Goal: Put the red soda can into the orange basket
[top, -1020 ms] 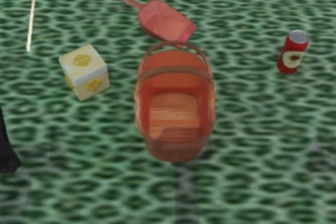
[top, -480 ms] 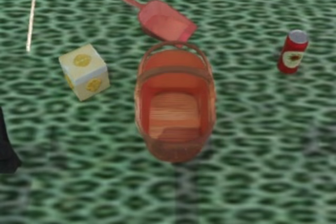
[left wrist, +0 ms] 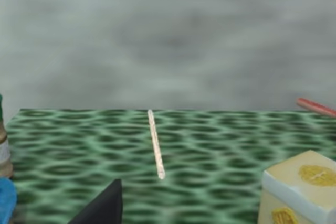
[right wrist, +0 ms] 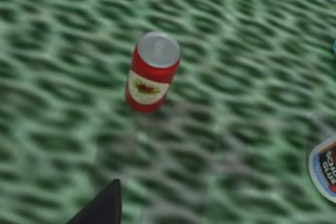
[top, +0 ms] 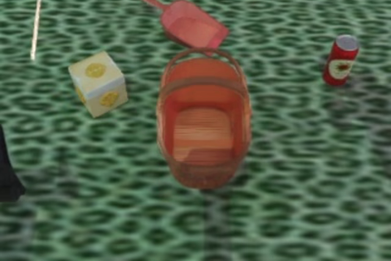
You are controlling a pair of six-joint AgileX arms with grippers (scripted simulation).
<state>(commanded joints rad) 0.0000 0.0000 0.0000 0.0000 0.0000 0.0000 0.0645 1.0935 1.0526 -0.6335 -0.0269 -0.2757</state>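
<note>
The red soda can stands upright at the table's right side, well apart from the orange basket in the middle. The basket holds nothing. In the right wrist view the can shows its silver top and pale label. It stands ahead of my right gripper, of which only one dark fingertip shows; bare cloth lies beside that fingertip and nothing is held. My right arm is outside the top view. My left arm is parked at the table's left edge, and its gripper holds nothing.
A pink-red scoop lies just behind the basket. A white cube with yellow patches sits to the left, with a thin white stick at the far left. A round blue-and-white object lies near the can.
A faint shadow on the table's right side has crept toward the can. The can, the basket and the left arm have not moved.
</note>
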